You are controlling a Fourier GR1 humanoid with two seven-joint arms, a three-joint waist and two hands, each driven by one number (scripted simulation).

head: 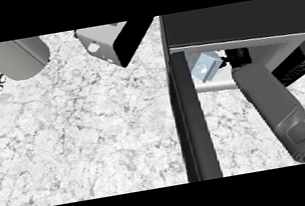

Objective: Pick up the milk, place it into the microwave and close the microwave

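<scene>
Head view: right hand (237, 56) is reaching inside the open microwave (247, 21), its grip unclear, beside the tilted milk carton (205, 67); setting the carton upright and clear of the door (192, 118) is looking wise before closing

A pale blue milk carton (205, 67) lay inside the black box-shaped microwave (247, 21), whose open door (193, 123) stood left of it.

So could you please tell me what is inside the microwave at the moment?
Inside the microwave sits the pale blue milk carton, with the right hand reaching in beside it. The microwave's top hides the back of the cavity, and the door stands open.
</scene>
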